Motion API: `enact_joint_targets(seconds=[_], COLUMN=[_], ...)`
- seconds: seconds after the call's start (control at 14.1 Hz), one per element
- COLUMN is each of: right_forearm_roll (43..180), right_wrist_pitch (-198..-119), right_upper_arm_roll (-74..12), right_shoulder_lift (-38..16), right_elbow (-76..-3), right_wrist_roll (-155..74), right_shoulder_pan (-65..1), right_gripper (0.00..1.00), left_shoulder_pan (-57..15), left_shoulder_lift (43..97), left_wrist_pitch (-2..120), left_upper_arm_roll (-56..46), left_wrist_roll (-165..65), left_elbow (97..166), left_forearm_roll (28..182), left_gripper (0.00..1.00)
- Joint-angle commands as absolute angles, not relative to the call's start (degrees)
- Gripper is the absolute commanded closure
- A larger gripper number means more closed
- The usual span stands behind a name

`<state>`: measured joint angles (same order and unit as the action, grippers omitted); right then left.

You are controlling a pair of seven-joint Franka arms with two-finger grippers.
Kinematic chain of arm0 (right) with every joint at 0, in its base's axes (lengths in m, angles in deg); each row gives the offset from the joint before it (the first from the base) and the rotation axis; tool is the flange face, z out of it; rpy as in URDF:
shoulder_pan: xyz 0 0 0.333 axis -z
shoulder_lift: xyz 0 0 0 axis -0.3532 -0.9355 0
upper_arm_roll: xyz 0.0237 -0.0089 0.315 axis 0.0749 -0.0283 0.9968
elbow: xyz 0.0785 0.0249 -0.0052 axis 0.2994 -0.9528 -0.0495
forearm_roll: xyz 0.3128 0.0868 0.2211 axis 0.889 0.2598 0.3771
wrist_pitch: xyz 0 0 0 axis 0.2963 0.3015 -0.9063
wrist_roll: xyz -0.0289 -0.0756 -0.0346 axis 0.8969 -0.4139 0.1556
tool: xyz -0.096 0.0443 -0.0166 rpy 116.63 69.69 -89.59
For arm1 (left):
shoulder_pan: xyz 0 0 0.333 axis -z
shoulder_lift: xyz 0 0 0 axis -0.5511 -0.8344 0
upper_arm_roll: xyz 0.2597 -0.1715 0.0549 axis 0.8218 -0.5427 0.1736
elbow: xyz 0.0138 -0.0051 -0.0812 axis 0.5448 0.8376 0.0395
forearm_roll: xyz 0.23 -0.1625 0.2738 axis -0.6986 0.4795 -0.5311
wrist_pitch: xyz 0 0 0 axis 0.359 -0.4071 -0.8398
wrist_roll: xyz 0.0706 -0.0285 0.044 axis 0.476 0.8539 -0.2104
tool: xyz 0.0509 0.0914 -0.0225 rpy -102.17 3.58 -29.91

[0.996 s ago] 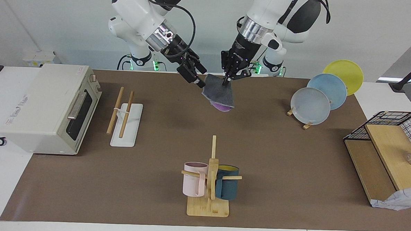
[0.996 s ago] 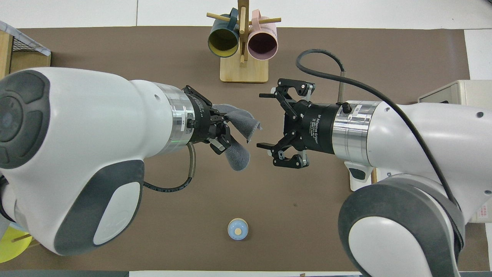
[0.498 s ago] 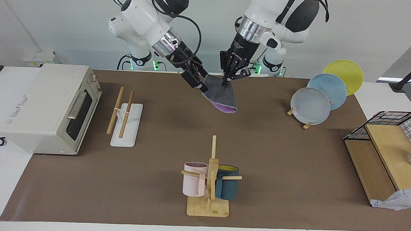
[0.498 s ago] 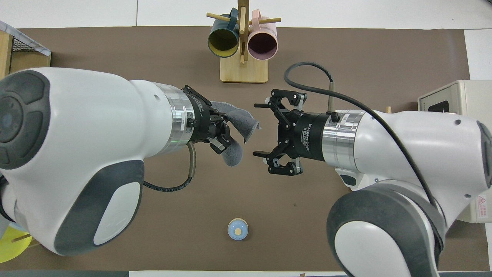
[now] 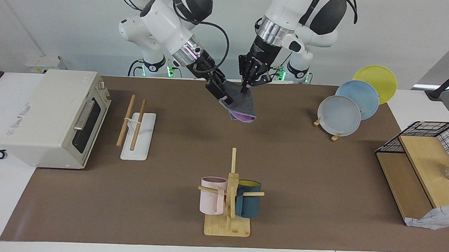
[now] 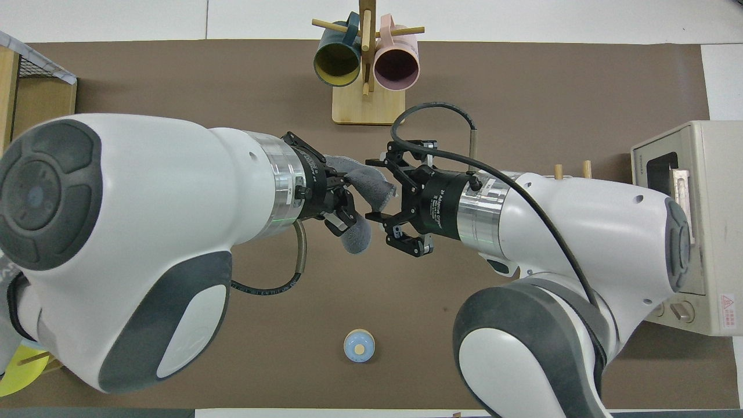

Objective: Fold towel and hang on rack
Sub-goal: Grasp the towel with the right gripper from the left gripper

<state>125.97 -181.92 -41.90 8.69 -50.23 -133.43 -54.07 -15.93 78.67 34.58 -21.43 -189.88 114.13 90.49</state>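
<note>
Your left gripper (image 5: 245,89) is pinching the towel (image 5: 240,104) by its top edge and holding it up in the air over the brown mat (image 5: 291,163), on the robots' side of the mug tree (image 5: 230,194). The towel is hanging folded, its dark grey face showing with a strip of purple peeking out along the bottom. Your right gripper (image 5: 222,96) is sitting at the towel's side edge with its fingers (image 6: 378,163) spread wide on either side of the cloth, and they are not clamping anything. In the overhead view you are seeing the two grippers facing each other, with the bunched grey cloth between them. The rack (image 5: 135,126) is lying on the mat well apart from the mug tree, toward the right arm's end of the table, just in front of the toaster oven (image 5: 54,116), with both dowels bare.
</note>
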Motion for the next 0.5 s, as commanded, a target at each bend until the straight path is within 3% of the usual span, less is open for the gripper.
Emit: enact_joint_targets(seconds=[0.0, 0.43], right_forearm_roll=[128.36, 128.36], right_wrist_pitch=[-181.82, -176.98], right_upper_arm_roll=[-42.0, -42.17], right_shoulder_lift=[8.19, 8.28], right_elbow=[-49.26, -49.08], right_wrist_roll=[-127.54, -121.73], right_shoulder_pan=[-53.56, -49.43], right_gripper=[1.0, 1.0], left_shoulder_pan=[-15.16, -15.07], left_shoulder_lift=[78.77, 78.86], left_wrist_pitch=[35.48, 35.48], left_upper_arm_roll=[-21.02, -21.02], left_wrist_roll=[-192.65, -193.0], left_elbow=[114.56, 114.56], left_forearm_roll=[89.12, 89.03], left_gripper=[1.0, 1.0])
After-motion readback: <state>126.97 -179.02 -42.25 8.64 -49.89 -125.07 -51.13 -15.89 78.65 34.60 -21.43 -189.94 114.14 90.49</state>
